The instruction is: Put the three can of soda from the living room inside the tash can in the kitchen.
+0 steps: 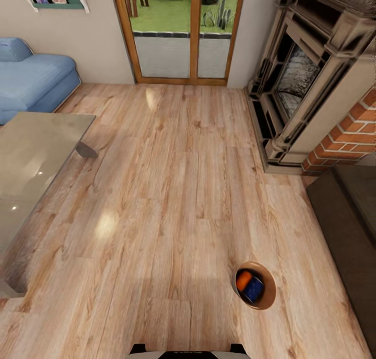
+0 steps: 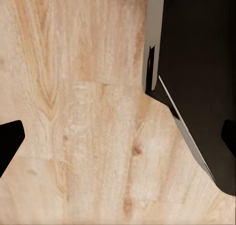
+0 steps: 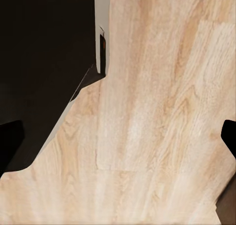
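Round bin [image 1: 270,294] on wood floor [image 1: 172,192] holding orange can [image 1: 243,280] and dark blue can [image 1: 254,289], glass coffee table [image 1: 31,160] left, brick fireplace [image 1: 313,87] right, blue sofa [image 1: 31,79], glass doors [image 1: 183,32] behind.

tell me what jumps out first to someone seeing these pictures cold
The round bin on the wood floor near the bottom right of the head view draws the eye: an orange can and a dark blue can lie inside it. Behind it, the fireplace fills the right side, a light-blue sofa the far left.
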### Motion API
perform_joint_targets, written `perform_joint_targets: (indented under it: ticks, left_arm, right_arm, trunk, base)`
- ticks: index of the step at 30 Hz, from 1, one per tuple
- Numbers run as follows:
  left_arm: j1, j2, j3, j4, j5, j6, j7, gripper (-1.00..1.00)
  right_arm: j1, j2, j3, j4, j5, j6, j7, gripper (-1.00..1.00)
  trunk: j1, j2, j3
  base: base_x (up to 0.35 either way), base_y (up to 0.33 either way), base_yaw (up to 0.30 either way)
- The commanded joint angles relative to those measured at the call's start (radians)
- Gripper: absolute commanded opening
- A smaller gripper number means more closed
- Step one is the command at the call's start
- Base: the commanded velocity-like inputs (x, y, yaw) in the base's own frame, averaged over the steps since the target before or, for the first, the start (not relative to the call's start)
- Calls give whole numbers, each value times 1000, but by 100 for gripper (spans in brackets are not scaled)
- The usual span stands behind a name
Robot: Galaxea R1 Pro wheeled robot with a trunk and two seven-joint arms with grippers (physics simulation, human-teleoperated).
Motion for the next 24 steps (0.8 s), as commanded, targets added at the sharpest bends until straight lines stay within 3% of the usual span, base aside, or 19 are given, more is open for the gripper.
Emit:
perform_joint_targets:
  ticks: [1, 24]
  left_arm:
    - [0, -3, 0, 0, 0, 0, 0, 100]
    - [1, -14, -2, 0, 0, 0, 0, 100]
  right_arm:
    - [0, 1, 0, 4, 0, 0, -1, 100]
    - [0, 2, 3, 11, 0, 0, -2, 100]
  trunk:
    - [-4, 7, 5]
    - [-92, 168, 113]
  base:
    - [0, 0, 0]
    - [0, 0, 0]
